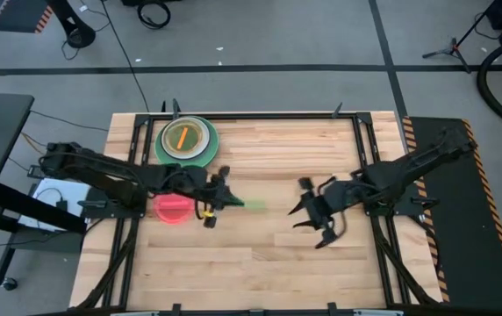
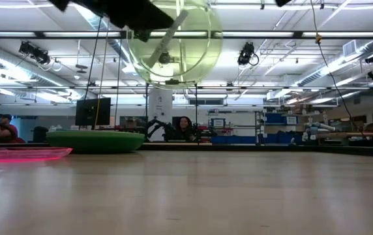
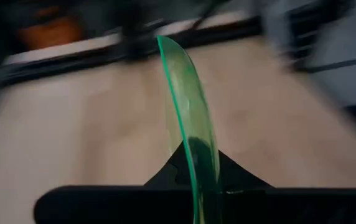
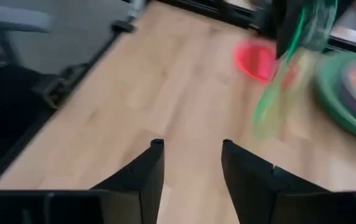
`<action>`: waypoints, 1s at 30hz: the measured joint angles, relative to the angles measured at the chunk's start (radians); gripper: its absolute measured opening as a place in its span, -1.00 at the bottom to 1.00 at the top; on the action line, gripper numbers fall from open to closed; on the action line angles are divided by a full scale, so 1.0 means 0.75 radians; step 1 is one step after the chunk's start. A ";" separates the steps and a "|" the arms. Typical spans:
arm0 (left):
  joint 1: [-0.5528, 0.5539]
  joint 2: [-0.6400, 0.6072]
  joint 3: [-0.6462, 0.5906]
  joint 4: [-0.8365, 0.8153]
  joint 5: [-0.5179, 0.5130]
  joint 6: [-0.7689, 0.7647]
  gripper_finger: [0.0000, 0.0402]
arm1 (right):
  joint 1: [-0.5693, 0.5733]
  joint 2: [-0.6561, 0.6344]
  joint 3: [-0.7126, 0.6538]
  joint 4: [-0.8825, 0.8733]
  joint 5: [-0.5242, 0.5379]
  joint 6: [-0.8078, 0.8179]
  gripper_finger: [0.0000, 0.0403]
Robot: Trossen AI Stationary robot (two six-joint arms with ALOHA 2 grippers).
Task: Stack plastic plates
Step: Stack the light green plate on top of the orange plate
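**Lime plate clamped on edge in the left gripper, above the table**

Between the fingers of the left gripper (image 1: 218, 195) stands the small translucent lime plate (image 3: 190, 118), pinched at its rim and held on edge rather than flat. The left wrist view shows the two dark fingers (image 3: 240, 180) closed tight against either face of the thin green disc, which rises away from them as a curved sliver. From the low view the same plate hangs well clear of the table, its round face turned towards that camera, with the gripper's dark body at its upper edge.

Just behind and beside the left gripper, towards its own arm, the small red plate (image 1: 173, 209) lies flat on the wooden table (image 1: 268, 263), alone. Further off, near the far rail of the table on the left arm's side, sits the stack of plates (image 1: 186, 140): a dark green plate at the bottom, lighter rings inside it, and a thin orange stick on top. In the low view the stack appears as a low green mound, the red plate as a thin pink sliver to its side.

The right gripper (image 1: 314, 218) hovers over bare wood well apart from the left one, on the opposite side of the table. Its fingers (image 4: 150, 171) are spread with a clear gap between them and nothing in it. Ahead of them, across the table, the lime plate, the red plate and the edge of the stack are visible.
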 joint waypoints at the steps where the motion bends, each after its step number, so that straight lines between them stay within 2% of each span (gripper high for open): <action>1: 0.000 -0.024 0.032 -0.105 -0.108 0.007 -0.97 | 0.023 -0.025 0.000 -0.033 0.067 0.017 -0.17; 3: 0.002 -0.066 0.095 -0.353 -0.342 0.009 -0.97 | 0.065 -0.058 -0.001 -0.057 0.176 0.040 -0.18; 5: 0.015 -0.074 0.148 -0.513 -0.591 0.003 -0.97 | 0.104 -0.081 -0.024 -0.055 0.267 0.061 -0.20; 8: 0.069 -0.079 0.180 -0.740 -0.924 -0.085 -0.97 | 0.135 -0.078 -0.085 0.015 0.337 0.092 -0.21; 10: 0.143 -0.079 0.182 -0.879 -1.069 -0.208 -0.97 | 0.142 -0.052 -0.148 0.100 0.349 0.119 -0.22; 12: 0.236 -0.062 0.175 -1.030 -1.149 -0.354 -0.97 | 0.147 -0.023 -0.221 0.194 0.346 0.150 -0.22; 15: 0.372 -0.054 0.116 -1.171 -1.178 -0.530 -0.96 | 0.157 0.036 -0.310 0.324 0.345 0.222 -0.22; 19: 0.523 -0.006 0.012 -1.149 -1.122 -0.627 -0.96 | 0.166 0.105 -0.360 0.337 0.348 0.322 -0.22; 21: 0.578 0.034 -0.022 -1.049 -1.105 -0.634 -0.96 | 0.166 0.130 -0.361 0.328 0.349 0.334 -0.22; 23: 0.628 0.073 -0.037 -1.048 -1.115 -0.579 -0.96 | 0.164 0.151 -0.351 0.333 0.350 0.328 -0.22; 30: 0.741 0.220 -0.033 -0.760 -1.111 -0.177 -0.95 | 0.134 0.140 -0.340 0.412 0.341 0.226 -0.22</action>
